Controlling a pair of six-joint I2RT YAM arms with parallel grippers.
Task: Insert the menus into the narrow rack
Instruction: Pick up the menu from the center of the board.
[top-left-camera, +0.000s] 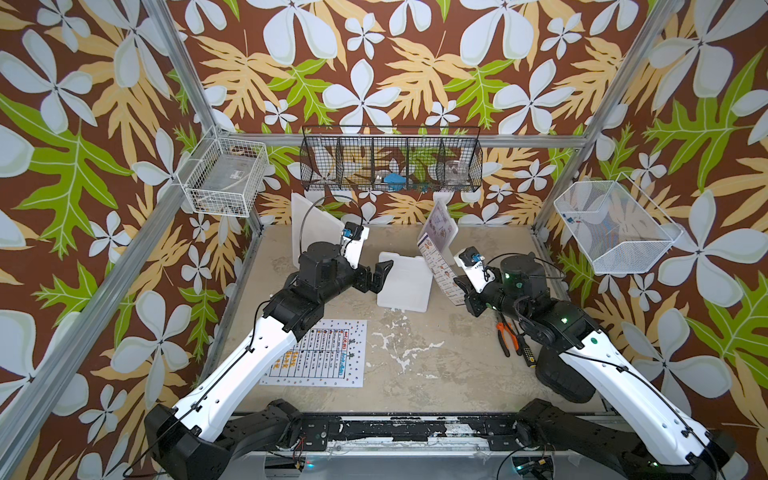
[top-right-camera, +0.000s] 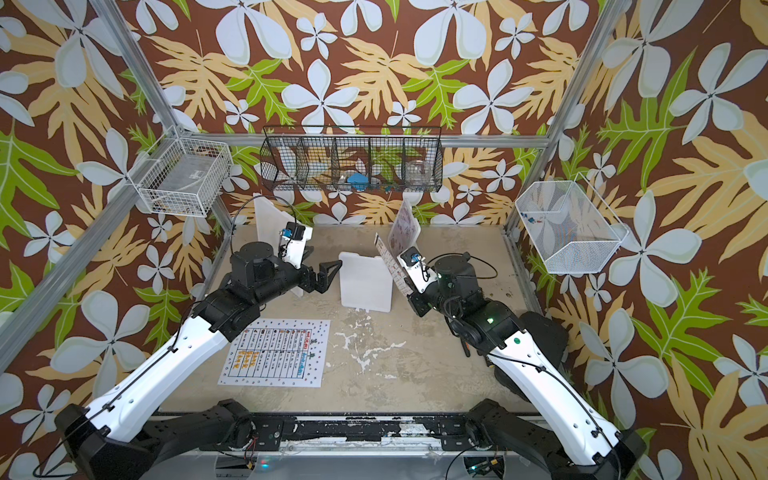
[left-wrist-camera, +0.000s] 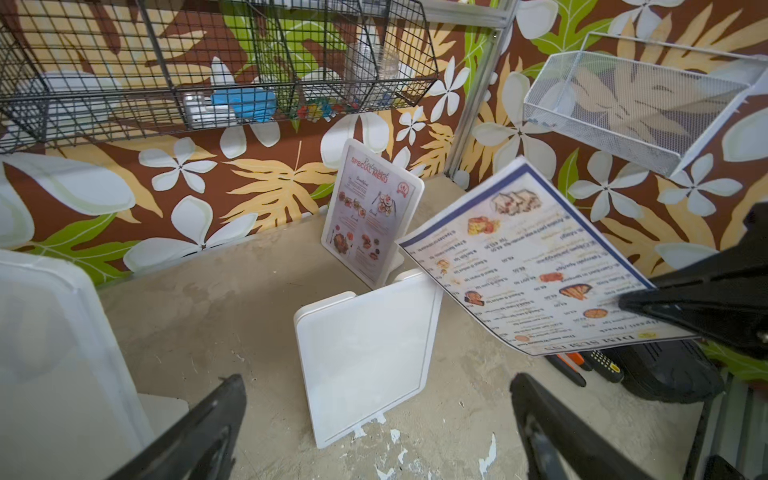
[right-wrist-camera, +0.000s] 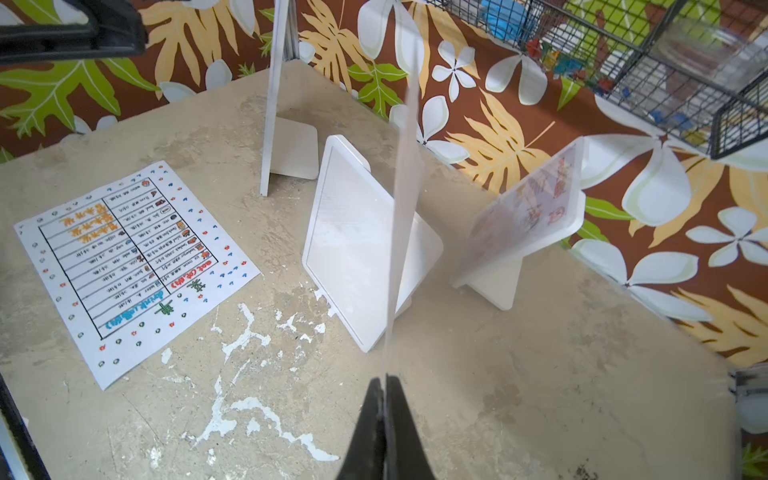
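In both top views the left arm (top-left-camera: 249, 353) covers one side of the dotted-border menu (top-left-camera: 328, 353), and its table text is too small to read. In the top right view the right arm (top-left-camera: 623, 374) hides most of the orange-handled pliers (top-left-camera: 510, 338) and part of a black object (top-left-camera: 569, 376) that cannot be identified.

In the right wrist view the DIM SUM INN menu (right-wrist-camera: 400, 199) shows only as a blurred edge-on strip, and the SPECIAL MENU (right-wrist-camera: 525, 216) is blurred.

In the left wrist view the right tool (left-wrist-camera: 631, 305) covers a corner of the DIM SUM INN menu. The left tool (left-wrist-camera: 378, 380) is cut off by the frame edge, and so is a blurred white stand (left-wrist-camera: 54, 353).
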